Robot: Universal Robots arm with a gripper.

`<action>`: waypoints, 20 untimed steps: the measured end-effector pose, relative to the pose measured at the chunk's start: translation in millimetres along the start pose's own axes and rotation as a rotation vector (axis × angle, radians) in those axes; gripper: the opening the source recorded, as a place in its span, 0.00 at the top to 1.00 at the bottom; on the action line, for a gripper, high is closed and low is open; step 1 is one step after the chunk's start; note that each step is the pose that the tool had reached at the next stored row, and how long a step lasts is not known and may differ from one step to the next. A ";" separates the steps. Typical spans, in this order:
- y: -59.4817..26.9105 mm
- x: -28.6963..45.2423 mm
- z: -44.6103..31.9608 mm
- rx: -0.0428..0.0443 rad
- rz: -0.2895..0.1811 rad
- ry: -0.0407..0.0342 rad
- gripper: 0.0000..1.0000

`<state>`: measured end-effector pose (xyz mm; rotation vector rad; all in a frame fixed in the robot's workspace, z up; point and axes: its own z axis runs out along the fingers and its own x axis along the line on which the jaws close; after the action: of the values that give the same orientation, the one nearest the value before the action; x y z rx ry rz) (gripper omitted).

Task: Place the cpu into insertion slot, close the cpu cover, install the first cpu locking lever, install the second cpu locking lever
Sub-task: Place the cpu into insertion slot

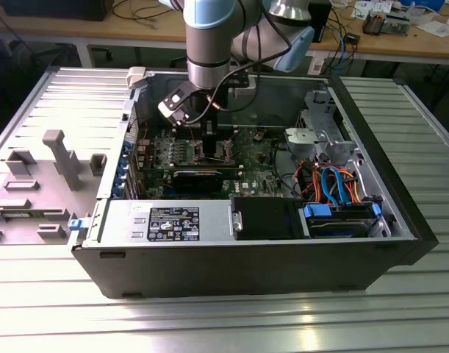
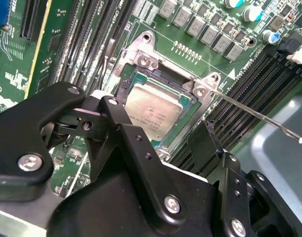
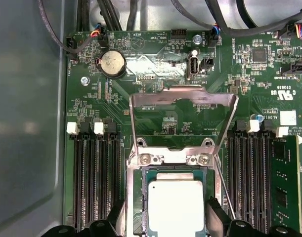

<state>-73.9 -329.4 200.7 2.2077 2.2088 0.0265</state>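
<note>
The gripper (image 2: 158, 123) looms right up close, jaws spread and gripping nothing, straddling the cpu (image 3: 176, 205) lying flat in the insertion slot (image 3: 139, 196) — placement looks done, I'd say, cpu cover (image 3: 183, 96) standing raised, lever (image 2: 254, 116) unlatched, so closing needs those jaws clear, with memory slots (image 3: 94, 182) crowding both sides.

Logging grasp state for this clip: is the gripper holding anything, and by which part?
Nothing is held: the cpu lies in the insertion slot, and the gripper is open, its fingers either side of it without clamping it.
</note>
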 end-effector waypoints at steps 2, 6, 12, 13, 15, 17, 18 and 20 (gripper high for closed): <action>-0.3 -0.1 0.0 0.0000 0.003 -0.0002 0.25; -0.2 -0.1 0.0 -0.0001 0.003 -0.0023 0.25; 0.8 0.0 -1.0 0.0000 0.002 -0.0361 0.25; 0.8 0.0 -2.2 0.0000 0.002 -0.0365 0.25; 0.8 0.0 -3.7 -0.0001 0.002 -0.0373 0.25; 0.9 0.0 -7.2 -0.0002 0.002 -0.0382 0.25; 0.9 -0.1 -7.8 0.0002 0.002 -0.0387 0.25; 0.9 0.7 -9.4 0.0000 0.002 -0.0376 0.25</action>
<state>-73.3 -328.7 210.1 2.1916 2.1875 -0.0149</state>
